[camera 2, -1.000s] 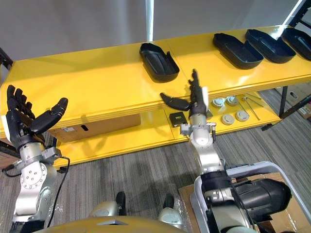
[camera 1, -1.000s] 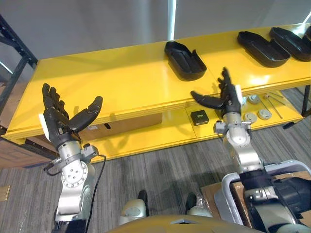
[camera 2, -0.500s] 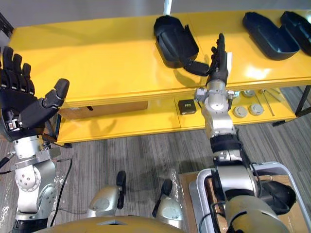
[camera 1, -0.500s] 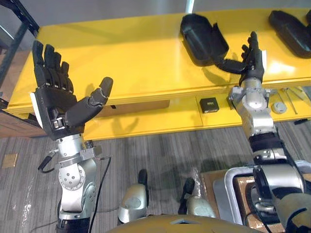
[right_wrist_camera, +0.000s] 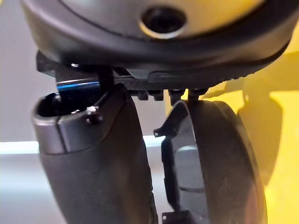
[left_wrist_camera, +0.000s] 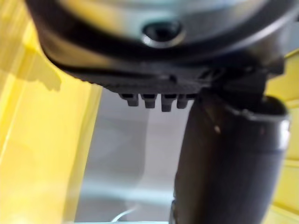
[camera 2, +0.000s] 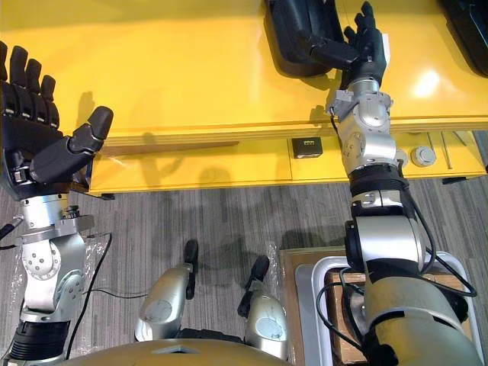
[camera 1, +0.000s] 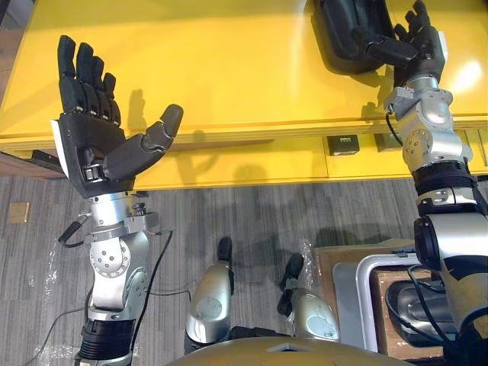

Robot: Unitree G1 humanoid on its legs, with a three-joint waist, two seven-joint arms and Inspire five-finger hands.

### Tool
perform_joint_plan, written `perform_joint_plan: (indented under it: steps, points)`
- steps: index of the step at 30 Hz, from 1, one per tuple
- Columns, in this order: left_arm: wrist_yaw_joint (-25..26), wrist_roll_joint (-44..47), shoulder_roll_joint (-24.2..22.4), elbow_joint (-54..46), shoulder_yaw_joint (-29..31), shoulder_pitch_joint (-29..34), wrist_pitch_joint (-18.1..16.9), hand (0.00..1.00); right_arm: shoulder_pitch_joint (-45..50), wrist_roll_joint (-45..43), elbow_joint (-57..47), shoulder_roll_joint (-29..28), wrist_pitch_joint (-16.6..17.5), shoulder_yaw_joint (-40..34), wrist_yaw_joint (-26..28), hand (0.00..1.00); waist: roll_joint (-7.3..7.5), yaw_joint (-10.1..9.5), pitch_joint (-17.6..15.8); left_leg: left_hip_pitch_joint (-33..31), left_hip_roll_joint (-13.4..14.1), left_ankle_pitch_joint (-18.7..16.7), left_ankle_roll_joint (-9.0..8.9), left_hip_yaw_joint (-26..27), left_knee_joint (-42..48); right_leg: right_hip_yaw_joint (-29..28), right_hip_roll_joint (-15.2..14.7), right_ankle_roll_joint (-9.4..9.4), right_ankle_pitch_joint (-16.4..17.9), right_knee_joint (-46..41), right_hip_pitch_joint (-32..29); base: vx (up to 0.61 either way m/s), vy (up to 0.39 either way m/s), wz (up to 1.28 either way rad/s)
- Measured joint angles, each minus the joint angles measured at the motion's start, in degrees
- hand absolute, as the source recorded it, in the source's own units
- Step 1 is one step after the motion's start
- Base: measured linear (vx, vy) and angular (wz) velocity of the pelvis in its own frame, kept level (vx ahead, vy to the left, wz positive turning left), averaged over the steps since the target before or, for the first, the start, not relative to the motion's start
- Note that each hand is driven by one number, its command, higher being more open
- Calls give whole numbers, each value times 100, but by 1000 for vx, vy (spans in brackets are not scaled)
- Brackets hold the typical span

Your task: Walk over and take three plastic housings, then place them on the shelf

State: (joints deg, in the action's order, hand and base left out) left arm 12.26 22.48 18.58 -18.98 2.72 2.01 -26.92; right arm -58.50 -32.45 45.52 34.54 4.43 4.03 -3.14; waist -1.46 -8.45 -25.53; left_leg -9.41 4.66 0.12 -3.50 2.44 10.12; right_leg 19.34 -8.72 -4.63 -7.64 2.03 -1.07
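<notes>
Two yellow levels took up most of the scene: the broad upper shelf top (camera 1: 229, 69), cut off at the far edge and both sides, and beneath its near lip a lower shelf (camera 1: 252, 164), of which only a narrow strip was exposed. Grey striped floor (camera 1: 252, 221) lay in front of it. A grey tray (camera 1: 345, 297) sat low on the right, its contents largely hidden by the right arm. One black plastic housing (camera 1: 339, 38) lay on the upper shelf top at the right, its far end out of frame. A second housing (camera 2: 469, 23) showed as a dark corner further right, well apart from the first. The left hand (camera 1: 88, 145) was held palm inward before the shelf's near edge on the left, fingers straight, thumb spread wide, nothing in it. The right hand (camera 1: 423, 57) stood upright just beside the housing's near end, fingers straight and apart. Its thumb reached across the housing's rim; contact could not be confirmed. On the lower shelf below it were a small black box (camera 2: 307, 145) and a round metal disc (camera 2: 422, 155), detail too small to make out. Past the left thumb, a plain grey wall (left_wrist_camera: 121, 154) was seen beside the yellow.
</notes>
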Motion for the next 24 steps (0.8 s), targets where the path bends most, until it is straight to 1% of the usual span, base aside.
perform_joint_plan:
  steps: [3, 6, 10, 11, 17, 21, 24]
  points:
    - [-53, 1, 12, 51, 0, 4, 0, 100, -35, -21, 11, 140, 0, 157, 312, 100, -18, -59, -49, -30, 8, -27, 3, -12, 82, 10, 4, 11, 8, -31, 3, -64, 28, 1]
    - [-84, 1, 39, 52, 3, 6, 0, 100, -35, -54, 32, 153, 0, 221, 488, 100, -13, -76, -52, -29, 17, -28, 1, -43, 90, 53, 7, 46, 34, -87, 3, -55, 18, 4]
    - [-149, 8, 53, 52, 15, 7, 0, 100, -34, -50, 32, 153, 0, 227, 544, 100, 29, -85, -75, -29, 34, -15, 1, -41, 94, 61, 48, 47, 34, -89, 4, -29, 7, 0]
    - [-176, 7, 51, 49, 31, 7, 1, 100, -29, -50, 32, 153, 0, 226, 533, 100, 51, -84, -88, -26, 37, -16, -5, -40, 92, 75, 21, 47, 34, -90, 6, 0, 0, 0]
    - [-227, 8, 51, 4, 51, 9, 1, 100, 88, -21, 31, 155, 0, 91, 349, 100, 63, -70, -95, -3, 15, -13, -4, -9, 60, 78, -9, 42, 32, -92, 8, 2, 11, 0]
    - [-227, 4, 46, -111, 51, 58, 1, 100, 207, 121, -44, 156, 11, -54, 82, 100, 64, -62, -95, 27, 8, -13, -3, 28, 46, 68, -26, 40, 31, -92, 11, 3, 13, -2]
    - [-221, -4, 37, -157, 48, 109, 1, 100, 378, 912, -409, 185, 261, -203, -310, 100, 63, -53, -95, 98, 8, -2, -5, 67, -30, 42, -31, 39, 32, -92, 19, -1, 18, -6]
